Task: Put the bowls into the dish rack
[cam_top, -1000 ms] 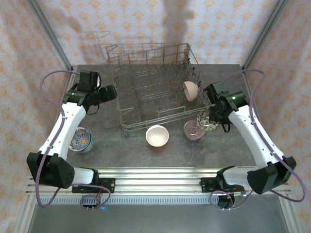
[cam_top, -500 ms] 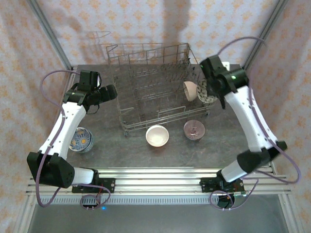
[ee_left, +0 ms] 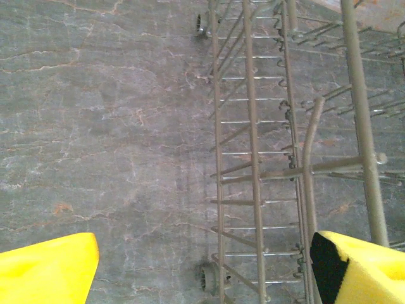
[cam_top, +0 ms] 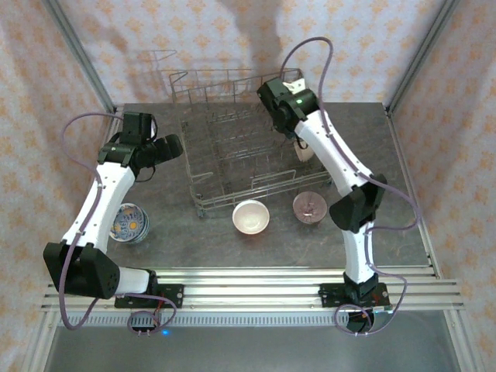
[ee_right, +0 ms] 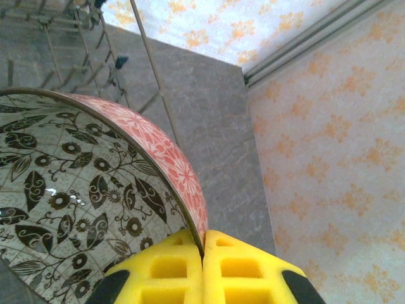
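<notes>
Floral wallpaper all round, grey worktop (cam_top: 174, 236) underneath. My left fingers (cam_top: 169, 146) hang wide open by the left side of the dish rack (cam_top: 232, 155), holding nothing. My right fingers (ee_right: 197, 253) pinch the rim of the leaf-patterned bowl (ee_right: 76, 183), up over the rack's back right part. With such a thin rim grip, it could swivel or slip and chip on the tines.
</notes>
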